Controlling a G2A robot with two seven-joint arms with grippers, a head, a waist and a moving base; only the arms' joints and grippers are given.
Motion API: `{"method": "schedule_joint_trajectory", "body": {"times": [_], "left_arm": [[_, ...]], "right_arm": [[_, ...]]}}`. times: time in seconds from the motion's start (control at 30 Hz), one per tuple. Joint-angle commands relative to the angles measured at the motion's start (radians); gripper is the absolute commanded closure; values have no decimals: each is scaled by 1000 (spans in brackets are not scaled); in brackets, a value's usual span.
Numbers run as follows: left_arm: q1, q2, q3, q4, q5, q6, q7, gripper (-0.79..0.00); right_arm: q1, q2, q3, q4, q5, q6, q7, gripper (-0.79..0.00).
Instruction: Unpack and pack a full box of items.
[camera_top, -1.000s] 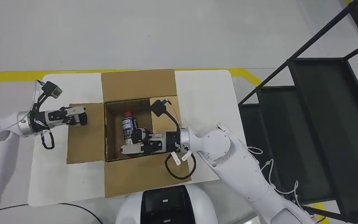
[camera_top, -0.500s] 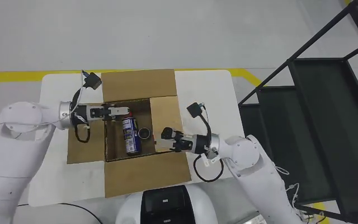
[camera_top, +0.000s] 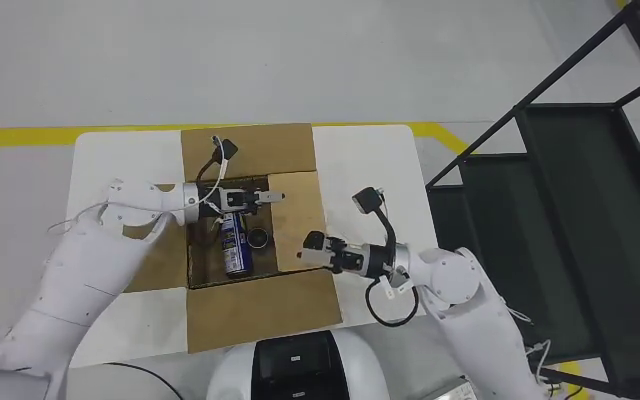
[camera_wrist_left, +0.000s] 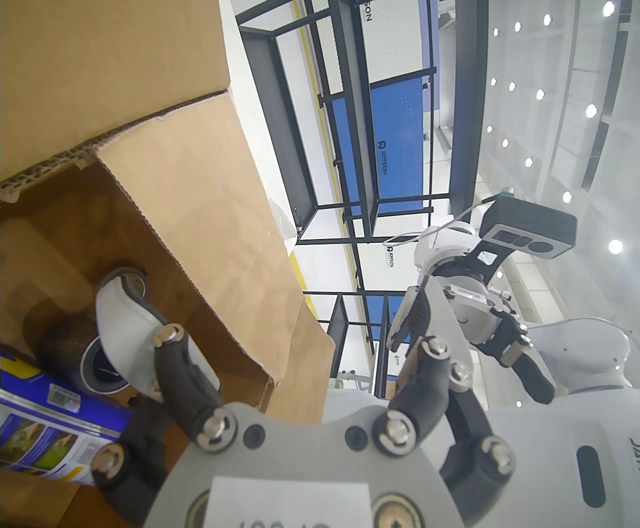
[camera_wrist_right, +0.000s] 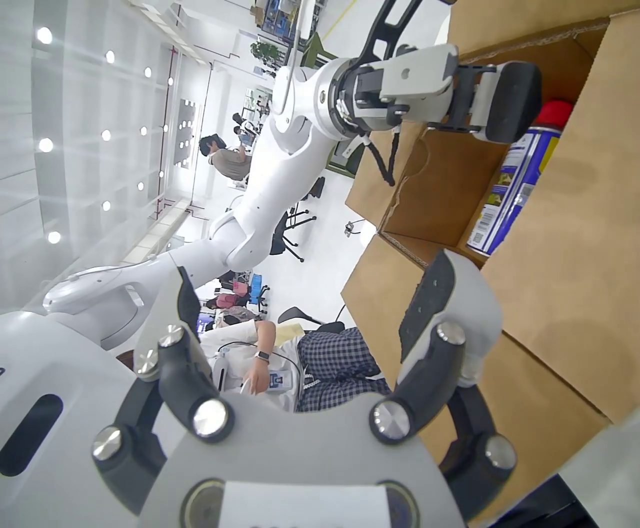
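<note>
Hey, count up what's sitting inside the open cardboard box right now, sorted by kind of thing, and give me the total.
Inside the cardboard box, as far as it can be seen:
Spray can: 1
Dark rolls: 2
Total: 3

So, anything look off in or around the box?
Nothing spilled or damaged. The spray can lies on its side in the box beside two dark rolls. The flap by the right pincer stands raised; the others lie flat.
</note>
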Motion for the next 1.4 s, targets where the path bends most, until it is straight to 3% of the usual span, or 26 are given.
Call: {"method": "schedule_joint_trajectory", "body": {"times": [0.0,0.33,0.53,0.7,0.83,1.0,1.23,1.37], "left_arm": [[0,0,-1,-1,0,0,-1,-785],[16,-7,15,13,0,22,29,-785],[-19,-58,98,97,-29,30,70,-785],[-67,-99,131,175,-88,-19,67,-785],[-85,-113,122,194,-149,-75,16,-785],[-72,-110,78,163,-237,-154,-73,-785],[-62,-119,63,107,-339,-134,-154,-785],[-94,-141,78,130,-423,-96,-215,-785]], "right_arm": [[2,1,-1,6,7,3,-5,-785],[0,2,-11,2,-5,8,-14,-785],[2,7,-40,-19,-47,23,-14,-785],[-5,13,-56,-38,-70,37,-8,-785],[-1,17,-79,-46,-84,48,7,-785],[17,19,-115,-54,-95,55,24,-785],[46,22,-163,-56,-129,74,21,-785],[16,30,-135,-72,-182,106,-18,-785]]}}
